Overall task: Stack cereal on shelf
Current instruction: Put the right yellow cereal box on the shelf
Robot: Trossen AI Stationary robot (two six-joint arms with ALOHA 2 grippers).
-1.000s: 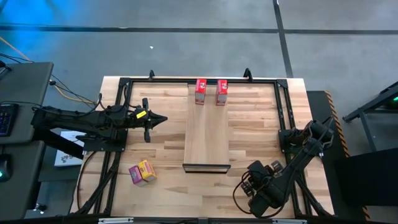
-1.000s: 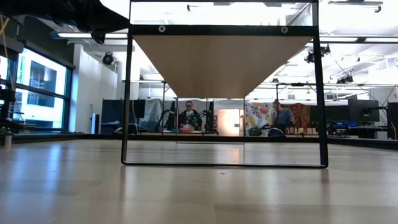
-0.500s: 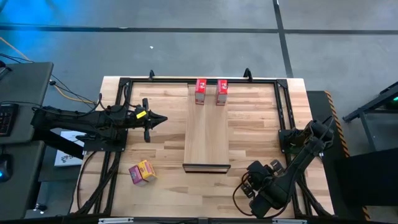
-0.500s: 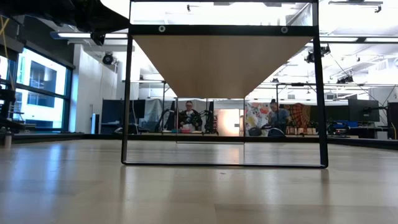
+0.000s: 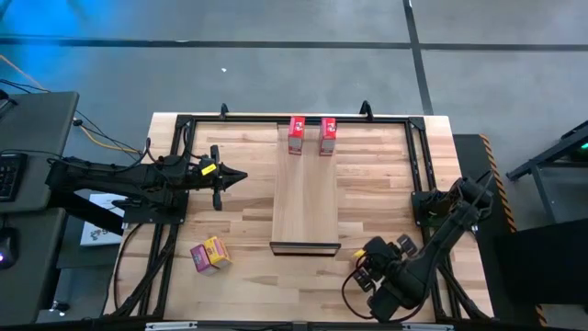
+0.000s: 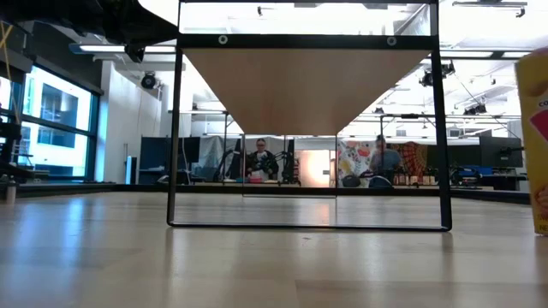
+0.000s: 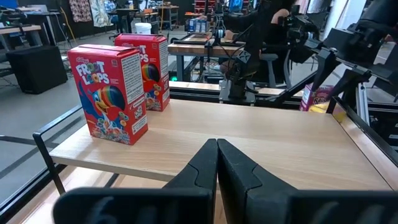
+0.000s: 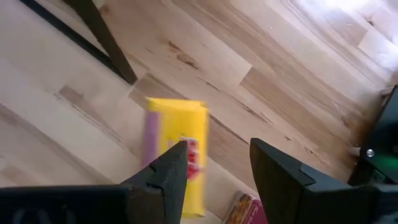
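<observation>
Two red cereal boxes (image 5: 296, 135) (image 5: 327, 135) stand upright on the far end of the shelf (image 5: 306, 193); the left wrist view shows them (image 7: 112, 93) (image 7: 149, 68) too. A yellow-and-pink pair of boxes (image 5: 209, 255) lies on the tabletop near the left front. My right gripper (image 8: 214, 149) is open, low over the table's near right part (image 5: 366, 262). A yellow box (image 8: 177, 155) sits just past one of its fingers, and it also shows at the low view's right edge (image 6: 535, 137). A magenta box (image 8: 244, 208) lies close by. My left gripper (image 7: 217, 162) is shut and hovers left of the shelf (image 5: 234, 176). My right gripper has one finger (image 8: 168, 177) standing in front of the yellow box's side (image 8: 186, 149). I cannot tell whether it touches the box. The gap between the fingers shows tabletop, the yellow box's edge and part of the magenta box.
A black metal frame (image 5: 184, 124) runs round the tabletop. The shelf's dark end bar (image 5: 305, 246) stands on thin black legs (image 6: 175, 128) at the near side. Bare wood lies on both sides of the shelf. People sit in the room beyond the table.
My right gripper has moved a little toward the table's left edge, near the shelf's dark end. The yellow box has come into the low view at its right edge, where it did not show before.
</observation>
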